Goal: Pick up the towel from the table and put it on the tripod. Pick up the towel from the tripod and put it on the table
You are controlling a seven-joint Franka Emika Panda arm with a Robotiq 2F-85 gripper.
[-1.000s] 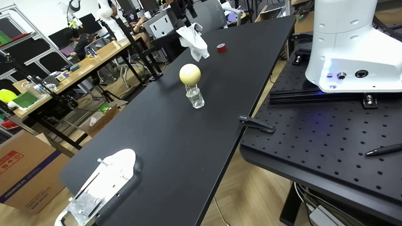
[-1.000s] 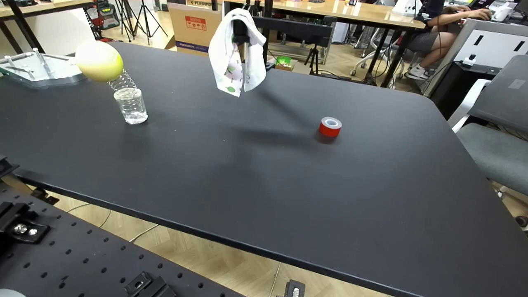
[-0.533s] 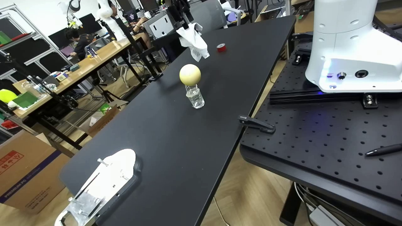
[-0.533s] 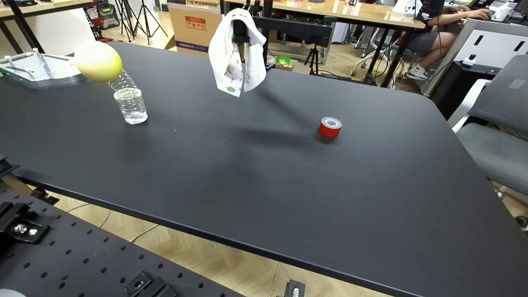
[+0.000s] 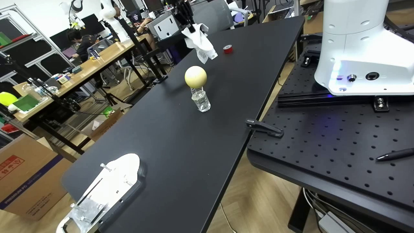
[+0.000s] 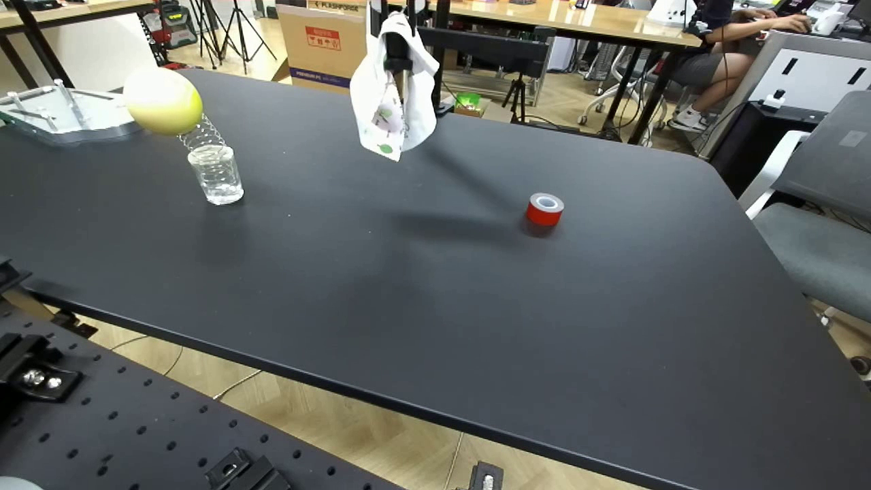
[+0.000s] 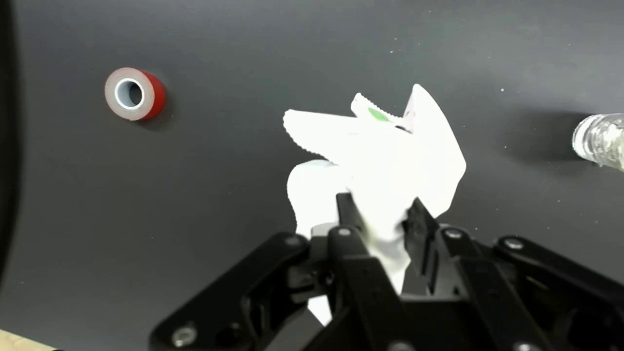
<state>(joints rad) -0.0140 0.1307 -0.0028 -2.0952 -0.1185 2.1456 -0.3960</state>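
Judging towel (image 7: 390, 156) light, soft, limp; best pinched at its top fold. Gripper (image 7: 381, 201) part-closed, jaws flanking it; it's gripped, hanging clear of the table.

"Anything inside the pincer (image 7: 381, 204)?"
"Part of a white towel (image 7: 380, 156), bunched; it's gripped, hanging in the air."
"Elsewhere?"
"Tape (image 7: 152, 97) on the counter (image 7: 234, 73), left; clear container (image 7: 602, 139), right, cut off."
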